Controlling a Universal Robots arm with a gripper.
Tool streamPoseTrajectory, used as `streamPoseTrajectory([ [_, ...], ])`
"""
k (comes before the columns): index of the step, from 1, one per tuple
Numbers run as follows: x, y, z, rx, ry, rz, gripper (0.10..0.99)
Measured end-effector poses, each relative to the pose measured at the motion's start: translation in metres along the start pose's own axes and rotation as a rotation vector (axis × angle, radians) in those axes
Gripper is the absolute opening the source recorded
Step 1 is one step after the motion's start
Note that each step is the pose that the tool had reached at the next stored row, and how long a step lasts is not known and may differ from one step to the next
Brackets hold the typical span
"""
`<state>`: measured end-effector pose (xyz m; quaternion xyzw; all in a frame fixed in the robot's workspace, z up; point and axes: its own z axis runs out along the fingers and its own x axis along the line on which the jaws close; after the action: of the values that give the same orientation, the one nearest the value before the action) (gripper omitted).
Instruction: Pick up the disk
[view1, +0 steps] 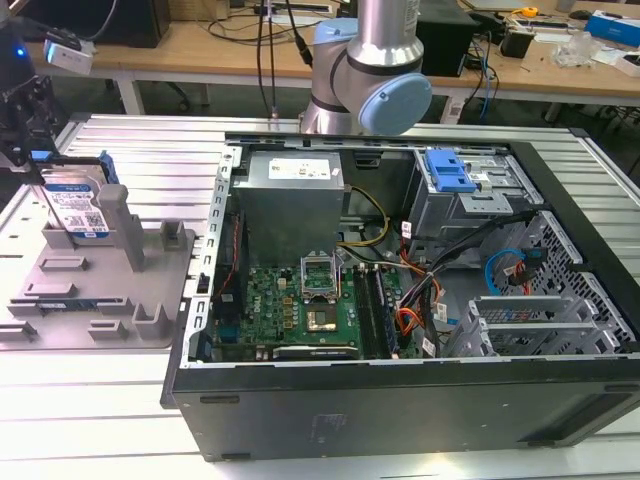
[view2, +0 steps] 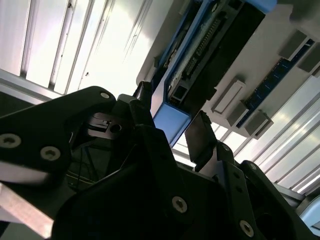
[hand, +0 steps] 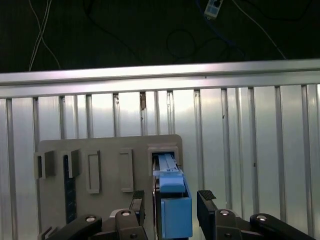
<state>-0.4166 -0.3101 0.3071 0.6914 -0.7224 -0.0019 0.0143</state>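
On the grey fixture (hand: 100, 147), the disk (hand: 172, 210) stands upright between parted jaws.

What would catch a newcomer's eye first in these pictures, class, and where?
The open black metal computer case with its green circuit board takes the middle and right of the exterior view. At the exterior view's left, a flat silver metal hard drive with a blue-and-white label stands on edge in a grey plastic fixture with upright posts. In the first wrist view the black hand straddles its blue end, open.
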Motion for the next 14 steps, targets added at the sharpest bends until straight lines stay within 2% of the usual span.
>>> streamPoseTrajectory([
  [14, 0.0018, -0.0011, 0.0066, 0.000, 0.0000, 0.000, 0.541],
])
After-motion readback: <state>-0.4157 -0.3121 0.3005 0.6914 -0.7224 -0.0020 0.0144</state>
